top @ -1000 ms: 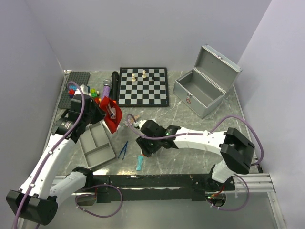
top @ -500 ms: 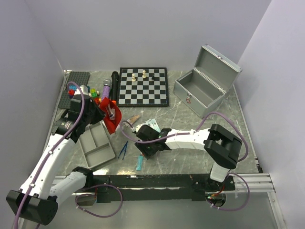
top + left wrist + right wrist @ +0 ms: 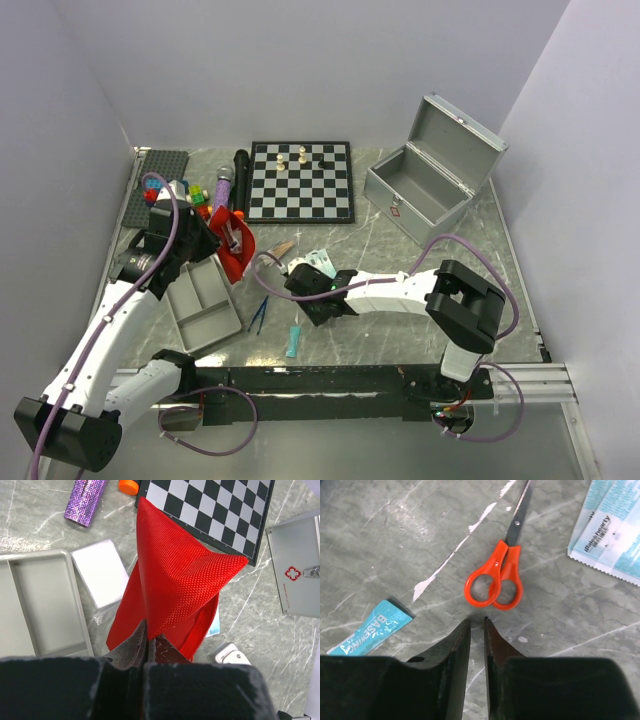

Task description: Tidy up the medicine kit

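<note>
The medicine kit (image 3: 420,198) is a silver-grey metal case standing open at the back right, lid (image 3: 457,133) tilted back; its red emblem (image 3: 291,573) shows in the left wrist view. My left gripper (image 3: 148,630) is shut on the edge of a red zip pouch (image 3: 175,575), held up over the table at the left (image 3: 235,243). My right gripper (image 3: 477,621) hovers low over the table centre (image 3: 312,303), jaws a narrow gap apart with nothing between them. Orange-handled scissors (image 3: 496,580) lie just beyond its fingertips, untouched.
A grey divided tray (image 3: 205,305) and a white box (image 3: 100,572) lie under the pouch. A teal sachet (image 3: 367,630), white-blue packets (image 3: 612,525), blue tweezers (image 3: 258,315), a chessboard (image 3: 300,180) and a purple tube (image 3: 86,500) lie about.
My right arm reached left over the table centre, and its jaws have narrowed from wide to a slim gap. The left arm still holds the pouch up.
</note>
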Controlling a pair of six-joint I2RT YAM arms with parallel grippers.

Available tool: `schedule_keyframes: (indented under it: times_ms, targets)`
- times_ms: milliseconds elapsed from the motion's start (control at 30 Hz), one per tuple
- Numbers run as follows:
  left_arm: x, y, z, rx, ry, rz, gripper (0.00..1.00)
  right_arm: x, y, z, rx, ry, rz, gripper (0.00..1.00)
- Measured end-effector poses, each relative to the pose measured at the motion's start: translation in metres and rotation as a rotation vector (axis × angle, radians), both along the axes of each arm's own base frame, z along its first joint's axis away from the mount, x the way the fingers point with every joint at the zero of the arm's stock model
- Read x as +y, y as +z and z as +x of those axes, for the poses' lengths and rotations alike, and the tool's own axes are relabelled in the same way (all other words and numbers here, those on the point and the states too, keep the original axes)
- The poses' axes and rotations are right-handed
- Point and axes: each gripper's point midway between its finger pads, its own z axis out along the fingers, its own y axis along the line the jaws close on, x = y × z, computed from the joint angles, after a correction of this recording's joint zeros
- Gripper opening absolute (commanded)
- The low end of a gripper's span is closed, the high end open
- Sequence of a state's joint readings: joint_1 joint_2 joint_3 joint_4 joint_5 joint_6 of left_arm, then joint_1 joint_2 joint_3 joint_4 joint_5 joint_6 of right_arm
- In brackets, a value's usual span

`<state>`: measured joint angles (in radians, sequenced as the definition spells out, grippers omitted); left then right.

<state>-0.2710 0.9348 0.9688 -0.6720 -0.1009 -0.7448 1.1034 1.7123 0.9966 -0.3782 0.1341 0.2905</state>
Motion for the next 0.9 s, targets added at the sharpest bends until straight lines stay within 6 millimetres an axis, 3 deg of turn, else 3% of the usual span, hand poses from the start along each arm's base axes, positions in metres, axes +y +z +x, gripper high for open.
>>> schedule_keyframes:
  times_ms: [100, 233, 333, 500, 567, 700, 900]
  targets:
    - [0.0, 0.0, 0.0, 0.001, -0.002, -0.002, 0.01, -0.002, 0.0, 0.003, -0.002, -0.029, 0.001, 0.21]
    - [-0.001, 0.0, 0.0, 0.001, -0.006, -0.005, 0.01, -0.003, 0.001, 0.004, 0.001, -0.05, 0.01, 0.45]
    - [-0.002, 0.0, 0.0, 0.001, -0.008, -0.006, 0.01, -0.006, 0.006, 0.004, -0.003, -0.056, 0.02, 0.5]
    - [-0.003, -0.003, -0.001, 0.005, -0.013, -0.01, 0.01, -0.003, 0.023, 0.008, -0.029, -0.06, 0.061, 0.43]
    - [-0.003, -0.005, -0.002, 0.01, -0.016, -0.011, 0.01, 0.001, 0.03, 0.012, -0.038, -0.063, 0.076, 0.36]
    - [-0.004, -0.006, -0.002, 0.011, -0.019, -0.013, 0.01, 0.007, 0.041, 0.03, -0.049, -0.093, 0.102, 0.32]
    - [-0.003, -0.007, -0.003, 0.011, -0.019, -0.013, 0.01, 0.006, 0.027, 0.039, -0.019, -0.117, 0.082, 0.32]
